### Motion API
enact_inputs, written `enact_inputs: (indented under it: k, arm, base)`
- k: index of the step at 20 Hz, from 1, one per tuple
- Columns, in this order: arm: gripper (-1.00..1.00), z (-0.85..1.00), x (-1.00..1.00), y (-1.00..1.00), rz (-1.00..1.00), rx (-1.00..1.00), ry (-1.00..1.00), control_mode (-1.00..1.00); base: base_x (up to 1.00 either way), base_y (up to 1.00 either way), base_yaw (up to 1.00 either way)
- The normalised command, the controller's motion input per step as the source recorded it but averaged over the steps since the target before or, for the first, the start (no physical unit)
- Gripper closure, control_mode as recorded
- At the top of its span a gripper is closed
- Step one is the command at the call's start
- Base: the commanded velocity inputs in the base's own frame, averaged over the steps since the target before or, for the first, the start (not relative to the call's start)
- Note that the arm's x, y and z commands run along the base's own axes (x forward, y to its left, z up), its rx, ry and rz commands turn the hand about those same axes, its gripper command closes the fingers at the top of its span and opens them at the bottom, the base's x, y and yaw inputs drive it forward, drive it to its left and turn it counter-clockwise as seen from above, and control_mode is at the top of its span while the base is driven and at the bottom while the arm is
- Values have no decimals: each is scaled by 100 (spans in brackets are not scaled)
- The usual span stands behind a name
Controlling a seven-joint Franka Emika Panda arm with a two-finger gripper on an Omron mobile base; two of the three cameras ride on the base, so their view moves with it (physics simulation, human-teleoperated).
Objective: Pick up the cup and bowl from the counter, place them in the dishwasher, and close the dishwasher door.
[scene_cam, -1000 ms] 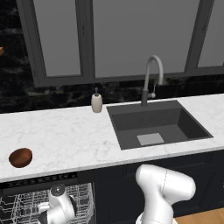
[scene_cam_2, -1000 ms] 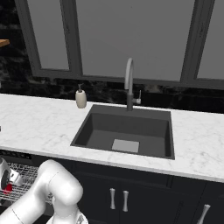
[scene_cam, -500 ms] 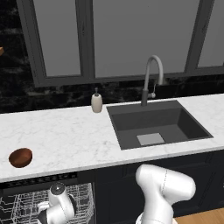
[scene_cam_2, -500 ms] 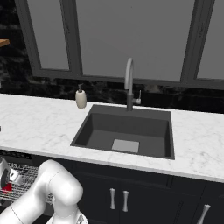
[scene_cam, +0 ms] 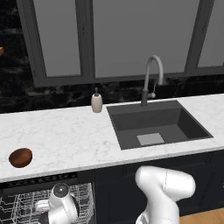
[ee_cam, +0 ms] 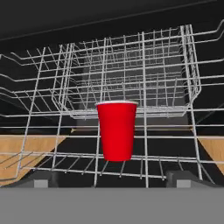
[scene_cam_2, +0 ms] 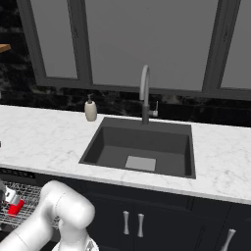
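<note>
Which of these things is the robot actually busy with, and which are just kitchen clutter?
Part of the job:
- red cup, lying on its side in the rack, beyond the open fingers
- brown bowl, on the counter
- dishwasher, open, with its wire rack

Just lying about:
- soap dispenser
- sink
- faucet

Open counter lies on all sides of the bowl, with the soap dispenser and faucet well apart near the back wall. Inside the dishwasher, white rack wires enclose the cup, which lies on its side beyond the gripper fingertips.
</note>
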Motion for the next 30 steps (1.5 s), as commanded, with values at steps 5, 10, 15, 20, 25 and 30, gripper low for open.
enact_inputs:
  k: [5, 10, 15, 20, 25, 30]
  arm:
    - [-100, 63, -40, 0, 1, 6, -9, -100]
    - [-100, 96, -21, 0, 5, 8, -13, -100]
    - [-100, 100, 0, 0, 4, 5, -6, -100]
    - [-100, 100, 0, 0, 6, 5, -1, -100]
    - [-100, 100, 13, 1, 5, 1, 1, -100]
    - [-100, 100, 43, 4, 1, -3, 19, -100]
  base:
    - [0, 0, 0]
    - [0, 0, 0]
    - [0, 0, 0]
    - [0, 0, 0]
    - [0, 0, 0]
    - [0, 0, 0]
